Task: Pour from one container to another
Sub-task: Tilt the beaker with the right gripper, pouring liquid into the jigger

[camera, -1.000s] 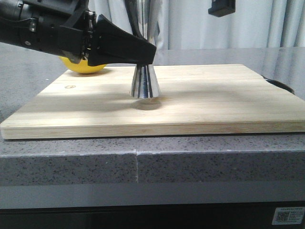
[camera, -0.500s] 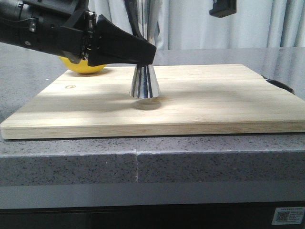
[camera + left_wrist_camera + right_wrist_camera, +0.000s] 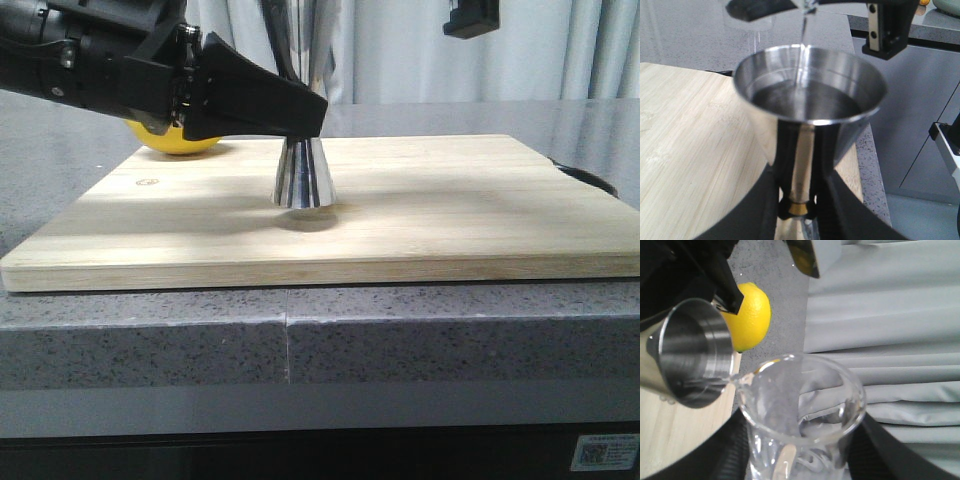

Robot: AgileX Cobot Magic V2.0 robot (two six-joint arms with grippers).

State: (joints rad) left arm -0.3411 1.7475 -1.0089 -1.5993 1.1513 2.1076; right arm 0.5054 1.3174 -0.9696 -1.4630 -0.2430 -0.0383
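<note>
Presently, front view, itemised from 9 o'clock across to 3 o'clock.

1. Left gripper (image 3: 305, 112): black, entering from 9 o'clock; jaws pinching the jigger (image 3: 303, 175) at its narrow waist, as the left wrist view confirms (image 3: 799, 207).
2. Lemon (image 3: 178, 140): yellow, at the board's far corner near 10 o'clock, partly behind the left arm, well apart from the jigger.
3. Cutting board (image 3: 450, 215): pale wood, lying on the grey speckled desk (image 3: 420, 345). Its near edge runs just behind the desk's front lip; its stretch from centre toward 3 o'clock is bare, open room.
4. Jigger: steel, upright, foot just above the board slightly toward 9 o'clock of centre. Upper cup (image 3: 810, 97) holds liquid; a thin clear stream enters it from 12 o'clock.
5. Beaker (image 3: 800, 405): clear glass, tipped with its spout touching or just above the jigger's rim (image 3: 695, 352). In the front view it cannot be made out.
6. Right gripper (image 3: 800, 460): jaws pinching the beaker, dark fingers (image 3: 727, 450) on either side of the glass. Only a dark part near 1 o'clock at the upper edge shows in front view.

Change over the past second: that dark part has hardly moved; jigger, lemon, board and left gripper unmoved.
</note>
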